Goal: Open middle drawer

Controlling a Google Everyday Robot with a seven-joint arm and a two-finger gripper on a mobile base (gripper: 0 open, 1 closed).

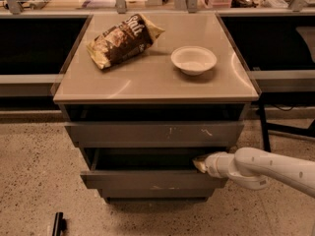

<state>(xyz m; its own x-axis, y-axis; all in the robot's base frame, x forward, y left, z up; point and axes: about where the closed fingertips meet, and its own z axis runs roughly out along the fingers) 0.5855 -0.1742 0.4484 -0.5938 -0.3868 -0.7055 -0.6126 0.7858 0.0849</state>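
Note:
The middle drawer [147,179] is a plain grey handleless front with a faint pale scuff on its lower edge. It stands pulled out a little from the cabinet, with a dark gap above it. My gripper [199,164] reaches in from the right on a white arm [266,169] and sits at the drawer's top edge, right of centre, its tip inside the gap. The top drawer [155,133], a grey front with white scratch marks, is above it. The bottom drawer [157,194] shows only as a narrow strip below.
On the cabinet top [147,82] lie a brown chip bag [123,39] and a white bowl [194,59]. Dark counters flank the cabinet. A black object [58,223] lies on the speckled floor at lower left. A dark cable runs at right.

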